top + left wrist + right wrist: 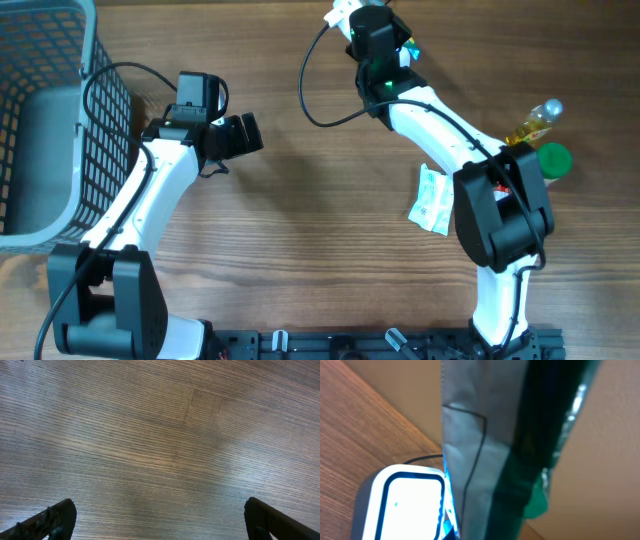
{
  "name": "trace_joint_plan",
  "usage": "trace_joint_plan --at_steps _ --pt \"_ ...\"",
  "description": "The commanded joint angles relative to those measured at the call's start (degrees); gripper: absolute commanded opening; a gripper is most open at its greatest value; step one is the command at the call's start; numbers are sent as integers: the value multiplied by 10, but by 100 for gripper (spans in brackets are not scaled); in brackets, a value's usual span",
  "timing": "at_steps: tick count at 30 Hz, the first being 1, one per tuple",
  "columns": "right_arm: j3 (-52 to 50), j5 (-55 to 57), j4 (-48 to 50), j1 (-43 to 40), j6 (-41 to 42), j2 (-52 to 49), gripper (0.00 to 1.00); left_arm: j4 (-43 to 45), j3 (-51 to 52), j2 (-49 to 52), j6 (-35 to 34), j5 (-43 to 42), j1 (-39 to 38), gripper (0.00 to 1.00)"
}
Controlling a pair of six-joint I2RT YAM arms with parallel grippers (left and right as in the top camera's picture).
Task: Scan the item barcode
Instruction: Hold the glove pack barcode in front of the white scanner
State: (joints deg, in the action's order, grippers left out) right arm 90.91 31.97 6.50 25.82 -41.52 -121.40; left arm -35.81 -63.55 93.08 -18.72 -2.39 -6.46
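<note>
A wood-grain table (300, 230) fills the scene, with a grey wire basket (50, 120) to the left of the left gripper (238, 135). That gripper's jaws are spread wide, with only bare wood between them. The right gripper (388, 40) is clamped on a silver-and-green foil packet (485, 450), which hangs just ahead of its jaws beside the lit scanner (402, 505). Whether packet and scanner touch is hard to tell. Well behind those jaws lie a white sachet (430, 198), a bottle (530, 125) and a green lid (553, 160).
</note>
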Motion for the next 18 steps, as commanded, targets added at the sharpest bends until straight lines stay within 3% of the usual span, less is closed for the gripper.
trace_joint_plan --at_steps 1,18 --pt "6 -8 -1 10 16 -16 4 2 -4 -1 3 8 2 100" --pt "6 -126 -69 11 198 -19 4 2 -4 -1 3 8 2 100"
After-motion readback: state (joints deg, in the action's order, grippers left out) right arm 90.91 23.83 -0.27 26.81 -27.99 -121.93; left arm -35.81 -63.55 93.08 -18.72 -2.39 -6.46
